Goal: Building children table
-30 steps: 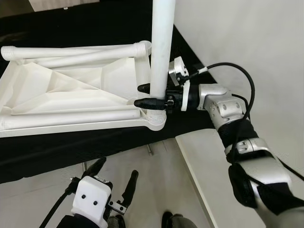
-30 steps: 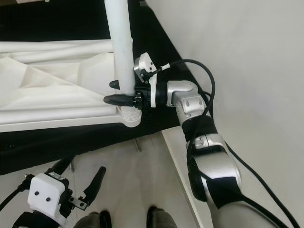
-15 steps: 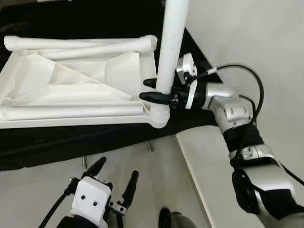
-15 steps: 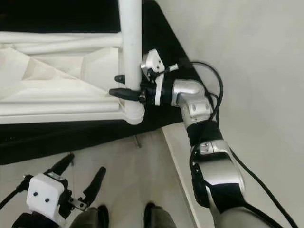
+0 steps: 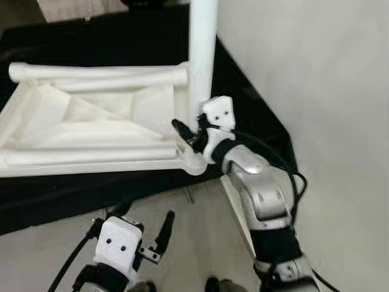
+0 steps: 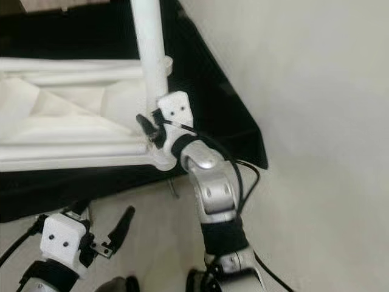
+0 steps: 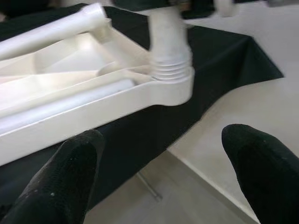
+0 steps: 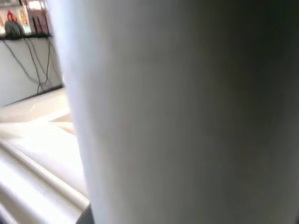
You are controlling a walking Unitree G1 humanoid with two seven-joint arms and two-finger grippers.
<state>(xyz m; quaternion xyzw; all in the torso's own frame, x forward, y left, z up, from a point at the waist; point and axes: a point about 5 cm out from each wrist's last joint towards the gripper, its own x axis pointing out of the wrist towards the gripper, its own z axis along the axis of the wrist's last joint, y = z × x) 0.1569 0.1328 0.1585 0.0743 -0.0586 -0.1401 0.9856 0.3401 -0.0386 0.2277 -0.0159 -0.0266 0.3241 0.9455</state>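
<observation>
The white plastic table top (image 5: 91,131) lies upside down on a black-covered surface. A white table leg (image 5: 202,55) stands upright in its near right corner socket (image 7: 170,70). My right gripper (image 5: 185,135) is shut on the leg just above the socket, wrist turned so its white camera block faces up. The right wrist view has the leg (image 8: 187,112) pressed close in front. My left gripper (image 5: 143,222) hangs just out past the surface's front edge, open and holding nothing.
Three more white legs (image 5: 97,72) (image 5: 91,153) lie flat inside the table top. The black cloth (image 5: 73,188) drapes over the front edge. A pale wall (image 5: 316,91) stands close on the right. Light floor (image 5: 194,243) lies below.
My right wrist has rotated around the leg and the forearm has swung from the right side to below the grip. The leg stays upright in the socket. The left arm has barely moved.
</observation>
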